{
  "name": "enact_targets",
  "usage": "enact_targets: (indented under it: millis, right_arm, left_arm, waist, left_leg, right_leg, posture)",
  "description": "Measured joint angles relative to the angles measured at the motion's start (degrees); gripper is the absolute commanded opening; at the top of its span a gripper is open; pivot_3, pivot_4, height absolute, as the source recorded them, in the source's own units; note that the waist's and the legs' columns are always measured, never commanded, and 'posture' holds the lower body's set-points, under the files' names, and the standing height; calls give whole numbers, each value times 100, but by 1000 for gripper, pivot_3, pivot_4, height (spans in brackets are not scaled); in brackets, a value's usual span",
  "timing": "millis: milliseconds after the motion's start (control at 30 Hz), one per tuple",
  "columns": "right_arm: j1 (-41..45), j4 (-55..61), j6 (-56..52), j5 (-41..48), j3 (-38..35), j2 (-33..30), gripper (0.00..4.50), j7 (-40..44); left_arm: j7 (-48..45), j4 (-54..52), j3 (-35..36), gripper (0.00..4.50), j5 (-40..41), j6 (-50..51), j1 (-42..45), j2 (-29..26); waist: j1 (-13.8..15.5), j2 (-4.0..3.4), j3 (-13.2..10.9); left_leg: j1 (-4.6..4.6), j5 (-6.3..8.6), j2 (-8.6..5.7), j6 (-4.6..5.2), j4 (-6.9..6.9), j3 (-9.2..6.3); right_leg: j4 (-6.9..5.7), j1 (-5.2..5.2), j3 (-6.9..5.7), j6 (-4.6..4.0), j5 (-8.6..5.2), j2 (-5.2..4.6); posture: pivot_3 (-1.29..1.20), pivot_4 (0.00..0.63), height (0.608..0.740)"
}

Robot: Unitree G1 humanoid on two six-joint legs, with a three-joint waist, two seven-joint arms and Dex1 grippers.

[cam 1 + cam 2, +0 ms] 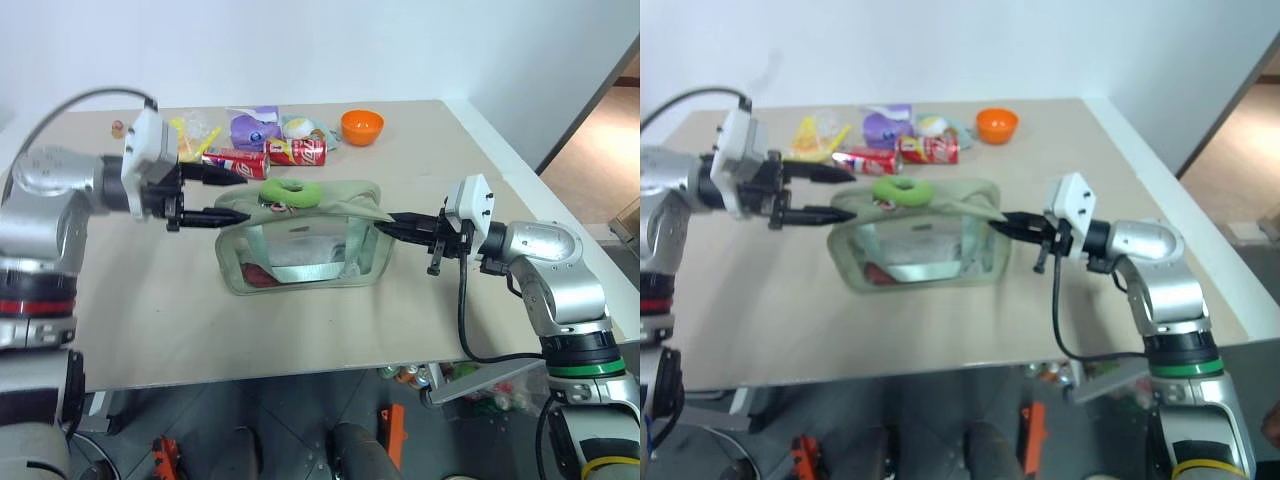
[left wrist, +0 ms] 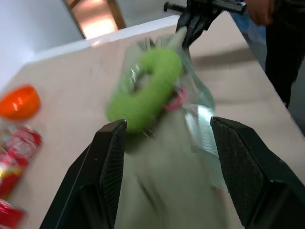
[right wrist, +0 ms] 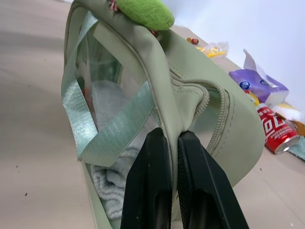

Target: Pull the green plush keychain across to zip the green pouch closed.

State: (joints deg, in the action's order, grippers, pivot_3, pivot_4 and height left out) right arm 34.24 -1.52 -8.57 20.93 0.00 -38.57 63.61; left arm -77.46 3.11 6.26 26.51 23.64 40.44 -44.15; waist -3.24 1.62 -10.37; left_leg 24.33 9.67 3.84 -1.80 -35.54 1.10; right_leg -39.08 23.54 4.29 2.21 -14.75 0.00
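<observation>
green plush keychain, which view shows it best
The left eye view: the whole green plush keychain shows as a ring lying on top of the green pouch. The right eye view shows much the same. The left wrist view has it close but blurred, and the right wrist view catches just its edge.

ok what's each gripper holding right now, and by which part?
Right gripper is shut on the green pouch, pinching the fabric at its end by the zipper. Left gripper is open at the other end, holding nothing.

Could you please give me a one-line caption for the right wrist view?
Right gripper pinching the green pouch's end fabric, green plush keychain on top.
</observation>
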Motion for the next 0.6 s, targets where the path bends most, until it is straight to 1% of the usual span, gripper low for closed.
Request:
enact_targets:
  millis: [133, 167, 200, 233, 367, 500, 533, 567, 600]
  right_arm:
    - [14, -37, 21, -4, 4, 18, 0, 18]
    - [15, -53, 24, -6, 4, 19, 0, 23]
    - [16, -62, 24, -6, 2, 18, 0, 23]
    - [22, -67, 25, -6, 4, 19, 0, 26]
    - [24, -73, 25, -11, 5, 17, 0, 42]
    - [25, -73, 24, -14, 3, 13, 0, 83]
    - [25, -73, 23, -15, 3, 13, 0, 87]
    - [24, -73, 21, -15, 3, 13, 0, 89]
    - [25, -73, 17, -15, 3, 13, 0, 89]
  left_arm:
    - [1027, -1066, 652, 2904, 482, 612, -1004, 186]
    - [1343, -1367, 770, 2904, 566, 683, -1357, 317]
    - [1415, -1416, 772, 2904, 582, 700, -1447, 347]
    - [1701, -1596, 830, 2904, 633, 791, -1692, 476]
    - [2271, -1819, 959, 2904, 715, 812, -1932, 594]
    - [2547, -1933, 1008, 2904, 725, 758, -2139, 649]
    - [2618, -1932, 1003, 2407, 718, 699, -2172, 690]
    - [2647, -1931, 996, 2206, 714, 654, -2183, 702]
    - [2698, -1931, 991, 1772, 713, 606, -2188, 722]
  waist:
    - [0, 0, 0]
    - [0, 0, 0]
    - [5, 1, 0]
    - [9, 1, 0]
    - [10, 2, 0]
    - [10, 2, 0]
    - [10, 2, 0]
    - [10, 2, 0]
    - [10, 2, 0]
  left_leg:
    - [-5, 0, 0, 0, 0, 2]
    - [-9, 0, -1, 0, 0, 3]
    - [-10, 0, -1, 0, -1, 0]
    - [-11, -1, 0, -1, -2, 0]
    - [-12, -5, 0, -1, -4, -1]
    - [-15, -5, -1, -1, -3, 1]
    - [-14, -5, -1, -1, -3, 2]
    - [-14, -5, -1, -1, -2, 3]
    - [-14, -5, -1, -1, -1, 3]
  right_leg:
    - [1, -5, 1, 1, 0, -3]
    - [2, -10, 1, 1, 0, -4]
    - [1, -11, -1, 0, 0, -4]
    - [1, -11, -2, -2, 2, -3]
    - [1, -11, -2, -4, 10, -1]
    - [1, -12, 0, -3, 9, -2]
    - [2, -11, 1, -3, 9, -2]
    - [2, -11, 1, -3, 9, -2]
    - [2, -11, 1, -4, 9, -1]
  posture:
    - [0, 150, 740]
    - [0, 150, 740]
    - [0, 150, 740]
    - [0, 150, 740]
    - [0, 150, 740]
    - [0, 150, 740]
    - [0, 150, 740]
    - [0, 150, 740]
    - [0, 150, 740]
